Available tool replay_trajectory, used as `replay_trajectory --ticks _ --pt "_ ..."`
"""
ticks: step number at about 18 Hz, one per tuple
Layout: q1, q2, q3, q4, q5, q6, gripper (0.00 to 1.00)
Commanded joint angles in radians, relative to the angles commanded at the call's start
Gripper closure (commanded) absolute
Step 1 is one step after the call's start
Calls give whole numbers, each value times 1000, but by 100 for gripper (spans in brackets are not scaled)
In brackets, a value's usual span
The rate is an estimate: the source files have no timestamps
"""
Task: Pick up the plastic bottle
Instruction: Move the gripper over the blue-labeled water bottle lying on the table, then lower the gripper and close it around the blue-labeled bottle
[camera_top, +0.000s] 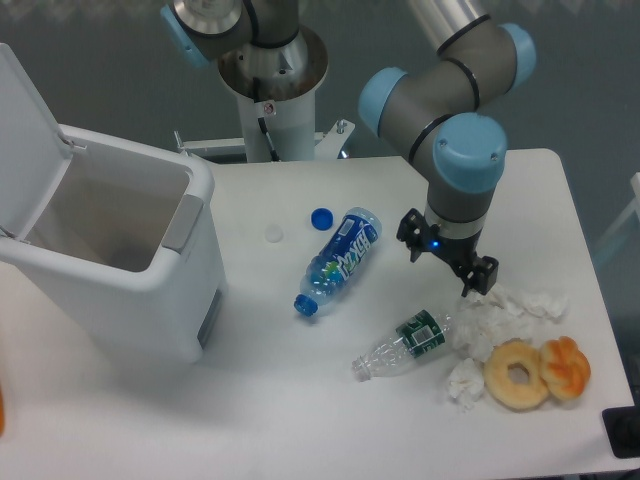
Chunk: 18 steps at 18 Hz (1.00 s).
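Note:
The plastic bottle (340, 258) lies on its side on the white table (300, 400). It is clear, with a bright blue label and a blue cap pointing to the lower left. My gripper (446, 268) hangs above the table to the right of it, apart from it, near a slimmer clear bottle with a dark green label (408, 342). Its two black fingers are spread and hold nothing.
A white bin (110, 250) with its lid up stands at the left. A loose blue cap (321, 217) and a white cap (273, 234) lie behind the bottle. Crumpled tissues (500, 315), a bagel (517, 376) and an orange pastry (565, 367) lie at the right front.

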Motion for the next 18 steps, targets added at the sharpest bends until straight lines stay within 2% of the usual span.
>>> replay_trajectory --ticks 5,12,16,18 --pt "-72 -17 -15 2 -17 -123 0" --pt "-141 -22 -15 -14 -34 -155 0" --pt "-189 -35 -29 -17 -66 -342 0" --pt "-201 -55 -23 -14 -66 -364 0"
